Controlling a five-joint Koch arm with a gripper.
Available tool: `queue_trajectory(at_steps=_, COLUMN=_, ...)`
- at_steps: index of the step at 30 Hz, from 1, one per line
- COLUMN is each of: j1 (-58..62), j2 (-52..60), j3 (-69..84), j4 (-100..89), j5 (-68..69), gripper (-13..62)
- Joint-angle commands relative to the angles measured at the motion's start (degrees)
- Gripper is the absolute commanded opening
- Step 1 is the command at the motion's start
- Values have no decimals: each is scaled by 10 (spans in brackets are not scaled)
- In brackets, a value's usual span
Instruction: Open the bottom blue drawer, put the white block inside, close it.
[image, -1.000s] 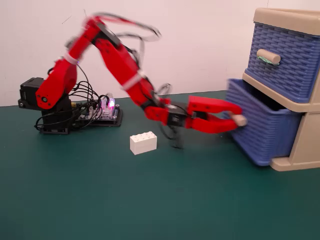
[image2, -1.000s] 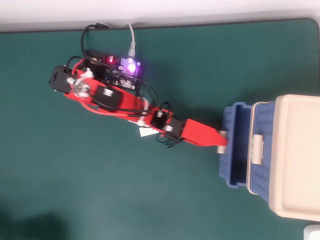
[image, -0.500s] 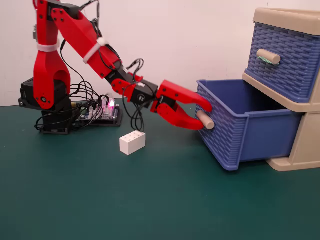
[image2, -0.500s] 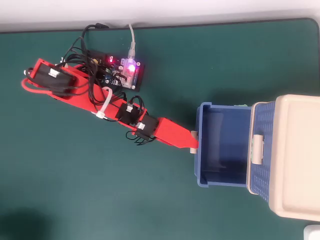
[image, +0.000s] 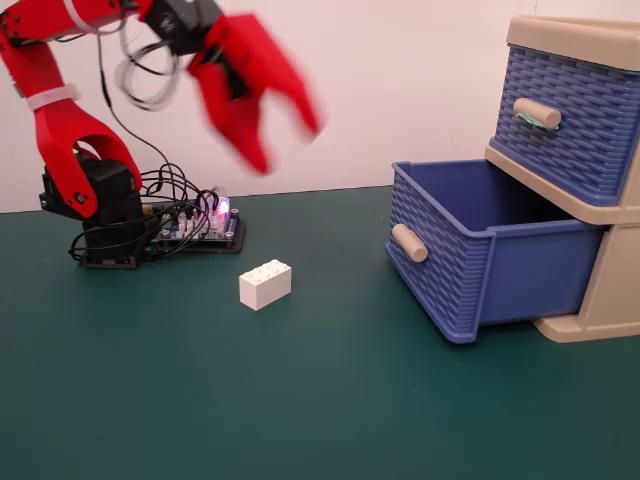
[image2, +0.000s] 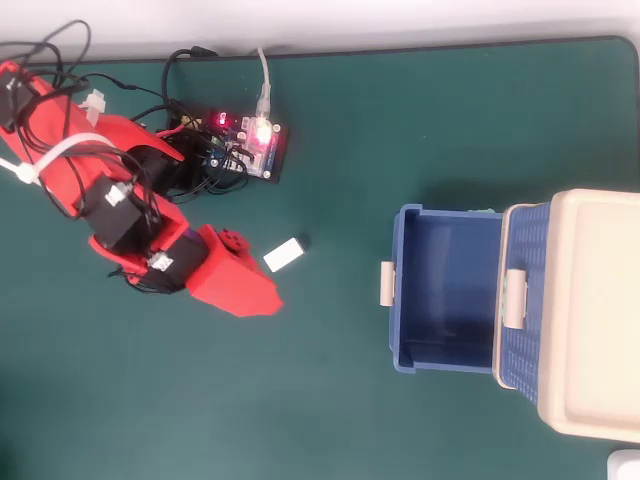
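Green table mat underneath everything, white wall behind. At the right of the fixed view, beige frame with two blue basket-weave drawers stacked. Upper drawer pushed in, green smear on its beige handle. Below it the bottom blue drawer pulled well out toward the left of that view — interior bare and blue, plain beige handle on its front; seen from overhead as an open blue box jutting from the frame.

At the left, red arm rising from a black base, wrist swung high. Red gripper up in the air, blurred, jaws spread apart and holding nothing; overhead pointing toward the drawer, just beside the block.

Beside the base, a circuit board with lit pink and red lights among tangled black cables.

On the mat between arm and drawer — the white block, studs up, lying free, well apart from the drawer; overhead near the gripper's tip.
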Motion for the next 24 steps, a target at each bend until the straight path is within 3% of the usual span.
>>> queue_trajectory(at_steps=1, j1=6, j2=-32, j3=-34, j4=104, j5=69, gripper=343)
queue_trajectory(at_steps=14, j1=-39, j2=-214, j3=-4, j4=32, j5=156, gripper=339)
queue_trajectory(at_steps=24, j1=-80, j2=-230, j3=105, j4=-40, j5=168, gripper=337)
